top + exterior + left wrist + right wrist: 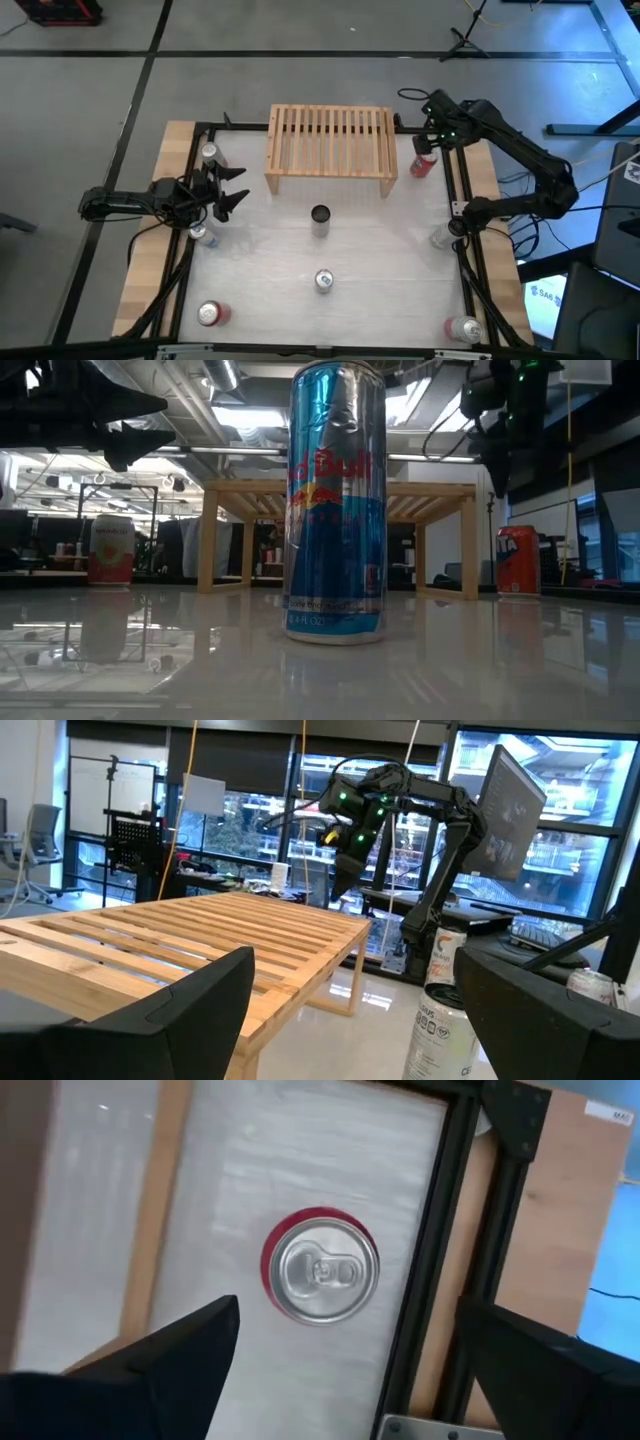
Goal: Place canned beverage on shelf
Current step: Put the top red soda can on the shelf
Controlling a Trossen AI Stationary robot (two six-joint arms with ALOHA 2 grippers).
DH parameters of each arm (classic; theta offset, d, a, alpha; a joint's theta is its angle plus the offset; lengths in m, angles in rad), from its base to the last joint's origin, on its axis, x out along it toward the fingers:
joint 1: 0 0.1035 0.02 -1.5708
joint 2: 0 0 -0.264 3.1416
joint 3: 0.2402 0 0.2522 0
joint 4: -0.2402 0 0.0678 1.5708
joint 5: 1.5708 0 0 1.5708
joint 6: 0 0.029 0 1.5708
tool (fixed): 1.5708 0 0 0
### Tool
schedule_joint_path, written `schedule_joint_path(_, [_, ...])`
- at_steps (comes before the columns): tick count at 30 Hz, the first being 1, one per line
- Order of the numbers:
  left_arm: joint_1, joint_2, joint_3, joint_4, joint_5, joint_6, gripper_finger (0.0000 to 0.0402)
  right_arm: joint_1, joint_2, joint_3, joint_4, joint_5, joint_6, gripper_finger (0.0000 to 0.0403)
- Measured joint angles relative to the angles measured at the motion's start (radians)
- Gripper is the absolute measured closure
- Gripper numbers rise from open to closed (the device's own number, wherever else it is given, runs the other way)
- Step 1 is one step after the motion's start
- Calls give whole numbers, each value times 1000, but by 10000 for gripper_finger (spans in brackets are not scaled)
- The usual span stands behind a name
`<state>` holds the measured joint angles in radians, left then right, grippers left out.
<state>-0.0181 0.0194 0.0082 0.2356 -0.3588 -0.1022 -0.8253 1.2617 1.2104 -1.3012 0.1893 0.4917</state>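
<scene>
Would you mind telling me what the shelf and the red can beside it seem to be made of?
The shelf looks like light unfinished or lightly sealed wood: pale grain, parallel slats, solid legs. The red can looks like aluminium, judging by its bare silvery top with a pull tab and its glossy red printed side.

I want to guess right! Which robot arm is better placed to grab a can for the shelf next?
Probably the right one. Its open hand hangs straight above the red can beside the shelf. The left hand is open too, but it points sideways with no can between its fingers.
</scene>
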Motion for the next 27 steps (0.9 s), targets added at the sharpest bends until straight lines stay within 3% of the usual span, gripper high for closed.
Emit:
schedule_joint_path(13, [0, 0, 0, -2, 0, 1, 64, 0, 89, -128, 154, 10, 1, 49])
schedule_joint_path(27, [0, 0, 0, -2, 0, 7, 64, 0, 178, -163, 200, 36, -34, 61])
